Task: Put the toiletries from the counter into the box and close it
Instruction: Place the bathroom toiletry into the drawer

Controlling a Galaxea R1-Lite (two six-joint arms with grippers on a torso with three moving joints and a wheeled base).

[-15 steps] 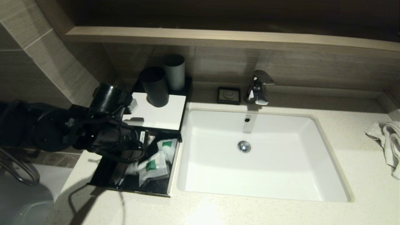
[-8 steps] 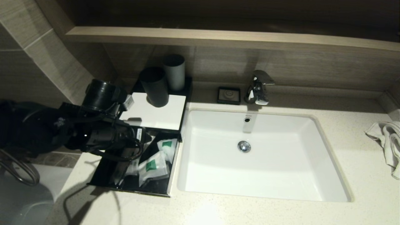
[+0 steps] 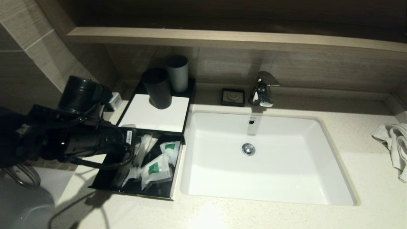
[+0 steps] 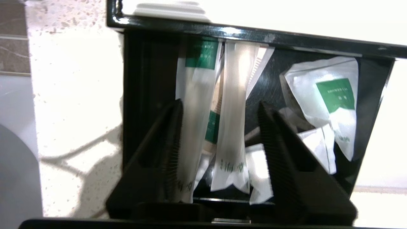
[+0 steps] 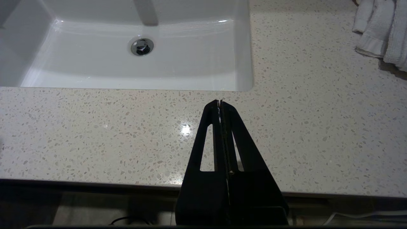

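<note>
Toiletries (image 4: pixel 229 127) lie in the pulled-out black drawer (image 3: pixel 105 181) of the box (image 3: pixel 155 114) beside the basin (image 3: pixel 267 159): two long slim packets side by side under my left gripper (image 4: pixel 219 108), green-labelled pouches (image 3: pixel 155 168) towards the basin side. My left gripper hangs just above the drawer with its jaws apart and nothing between them, the long packets showing through the gap, which I read as a release, the opening kept clear so the packets lie flat. No packets show on the counter (image 5: pixel 95 133), so loading looks done and the drawer, not yet pushed in under the white panel, is what remains. My right gripper (image 5: pixel 220 103) is parked over the counter's front edge, fingers pressed together and holding nothing. Two dark cups (image 3: pixel 157 87) stand on the box, so closing calls for a gentle push
</note>
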